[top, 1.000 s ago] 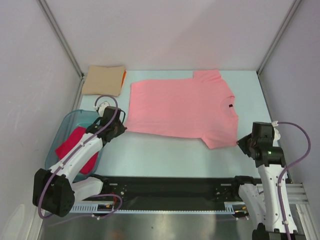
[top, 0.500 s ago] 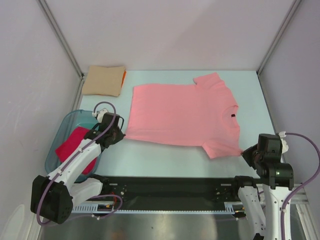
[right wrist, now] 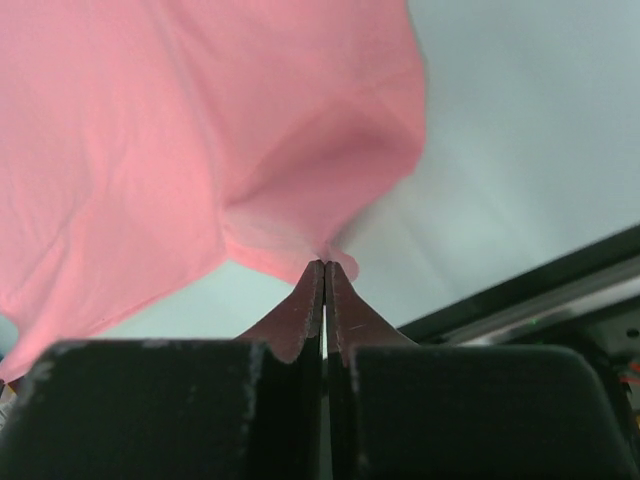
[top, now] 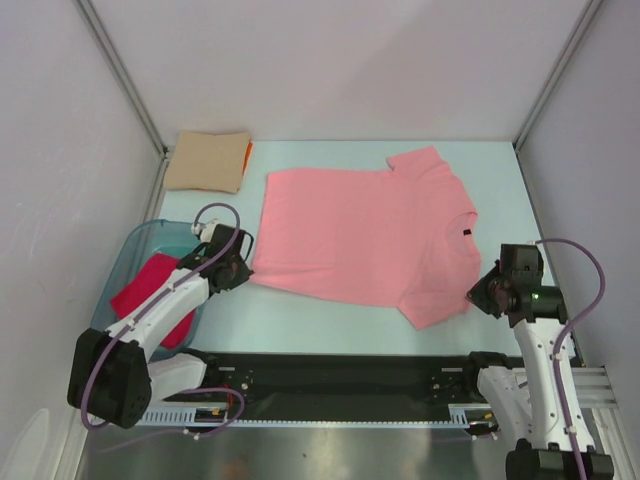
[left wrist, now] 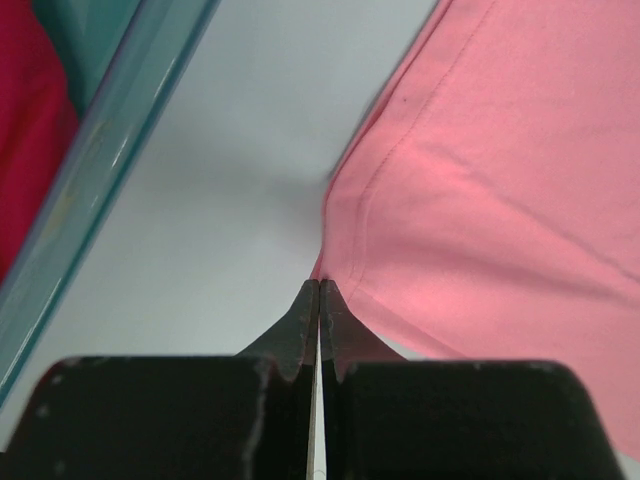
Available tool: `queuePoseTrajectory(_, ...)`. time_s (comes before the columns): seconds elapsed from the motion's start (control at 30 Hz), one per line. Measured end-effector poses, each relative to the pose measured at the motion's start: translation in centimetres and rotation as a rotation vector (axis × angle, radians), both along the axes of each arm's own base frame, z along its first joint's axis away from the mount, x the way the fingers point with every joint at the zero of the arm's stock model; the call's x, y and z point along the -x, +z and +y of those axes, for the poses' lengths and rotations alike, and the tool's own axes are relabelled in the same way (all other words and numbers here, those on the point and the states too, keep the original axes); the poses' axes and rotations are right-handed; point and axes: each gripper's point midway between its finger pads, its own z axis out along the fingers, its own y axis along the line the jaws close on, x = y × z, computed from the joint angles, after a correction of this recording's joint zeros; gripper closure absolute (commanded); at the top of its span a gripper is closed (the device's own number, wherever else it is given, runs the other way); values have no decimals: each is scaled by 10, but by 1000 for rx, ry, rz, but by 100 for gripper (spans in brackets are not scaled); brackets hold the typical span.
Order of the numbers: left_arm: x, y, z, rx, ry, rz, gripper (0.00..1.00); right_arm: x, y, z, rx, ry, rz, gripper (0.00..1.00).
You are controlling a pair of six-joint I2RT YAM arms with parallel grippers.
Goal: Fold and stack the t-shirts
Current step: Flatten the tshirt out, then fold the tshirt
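Note:
The salmon-pink t-shirt (top: pixel 360 235) lies spread on the table with its small dark label (top: pixel 464 232) at the collar on the right. My left gripper (top: pixel 244 270) is shut on the shirt's near-left hem corner, which shows in the left wrist view (left wrist: pixel 345 230). My right gripper (top: pixel 474 297) is shut on the edge of the near sleeve (right wrist: pixel 300 230), which hangs bunched from the fingertips. A folded tan shirt (top: pixel 207 160) lies at the back left on an orange one (top: pixel 247 152). A crimson-pink shirt (top: pixel 150 293) lies in the tub.
The translucent teal tub (top: pixel 112 290) stands at the left, close beside my left arm; its rim shows in the left wrist view (left wrist: pixel 110 170). White walls enclose the table on three sides. A black rail (top: pixel 340 375) runs along the near edge.
The shirt was dragged a little towards me. In the last half second my right gripper moved back up and left with the sleeve, slackening it. My left gripper shifted slightly towards me.

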Motion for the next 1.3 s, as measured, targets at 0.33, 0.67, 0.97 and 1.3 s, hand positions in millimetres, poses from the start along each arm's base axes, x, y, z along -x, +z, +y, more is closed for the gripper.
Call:
queuePoseTrajectory(0.33,-24,0,-7,-16,-12,15,100,-61,3,6,-16,98,-45,100)
queuePoseTrajectory(0.67,-65,18,-16,-28,-14,-32,100,-146,42,6,8,181,-172,98)
queuePoseTrajectory(0.97,-91,14,-14,-47,16,-20,100,-189,43,3,35,237,-187,99)
queuePoseTrajectory(1.3,-110,2,-14,-61,33,10,100,-233,49,9,25,303,-244,99)
